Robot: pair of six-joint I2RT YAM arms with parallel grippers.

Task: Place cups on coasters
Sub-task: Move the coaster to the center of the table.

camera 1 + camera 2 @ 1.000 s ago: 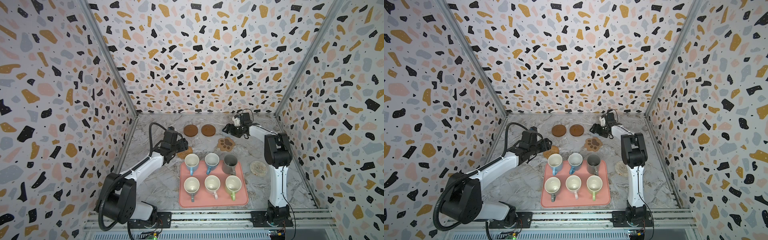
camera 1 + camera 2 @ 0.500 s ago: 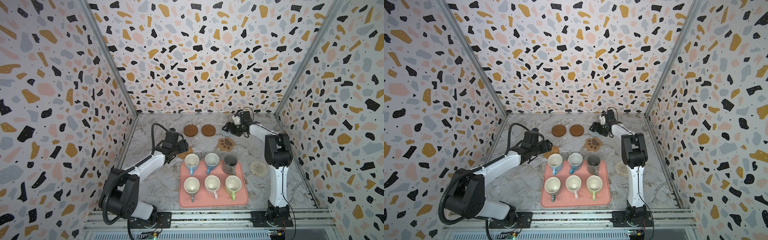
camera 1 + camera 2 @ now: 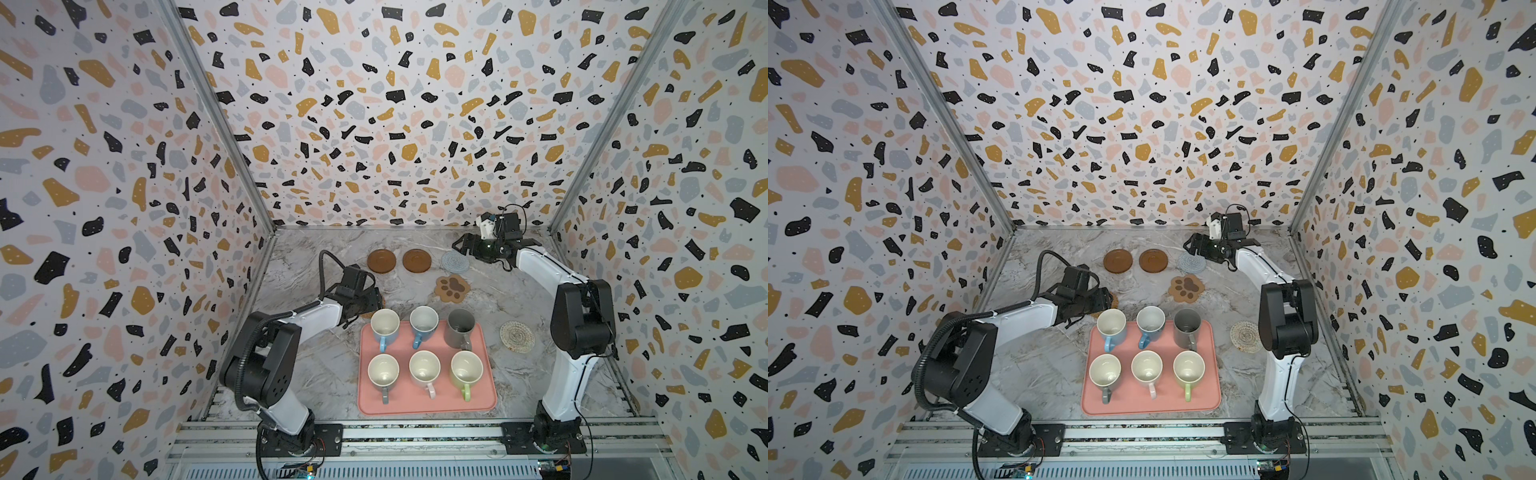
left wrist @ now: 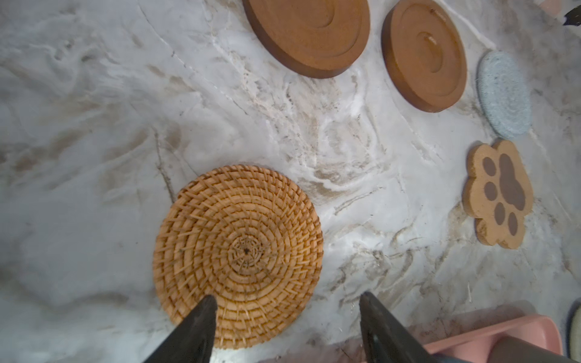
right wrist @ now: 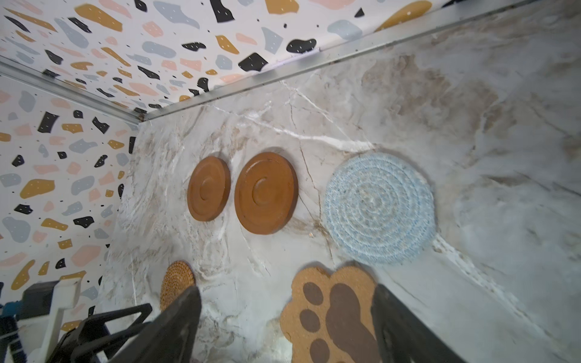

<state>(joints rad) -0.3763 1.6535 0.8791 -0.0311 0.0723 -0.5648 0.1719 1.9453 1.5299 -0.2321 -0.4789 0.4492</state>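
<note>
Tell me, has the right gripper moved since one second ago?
Yes. In a top view the right gripper has shifted toward the back wall: it hid the grey-blue woven coaster before, and now that coaster shows.

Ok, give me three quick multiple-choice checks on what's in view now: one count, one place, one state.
1. How many cups stand on the pink tray?
A. four
B. five
C. six

2. Where is the whitish patterned coaster?
A. on the tray
B. beside the tray, on the side of the right arm
C. under a cup

3. What is the left hand doing?
A. shut on a cup
B. open and empty, over the edge of the rattan coaster
C. shut on the rattan coaster

Answers:
1 C: both top views show two rows of three.
2 B: it lies bare next to the tray's edge.
3 B: the left wrist view shows its fingers apart, gripping nothing.
</note>
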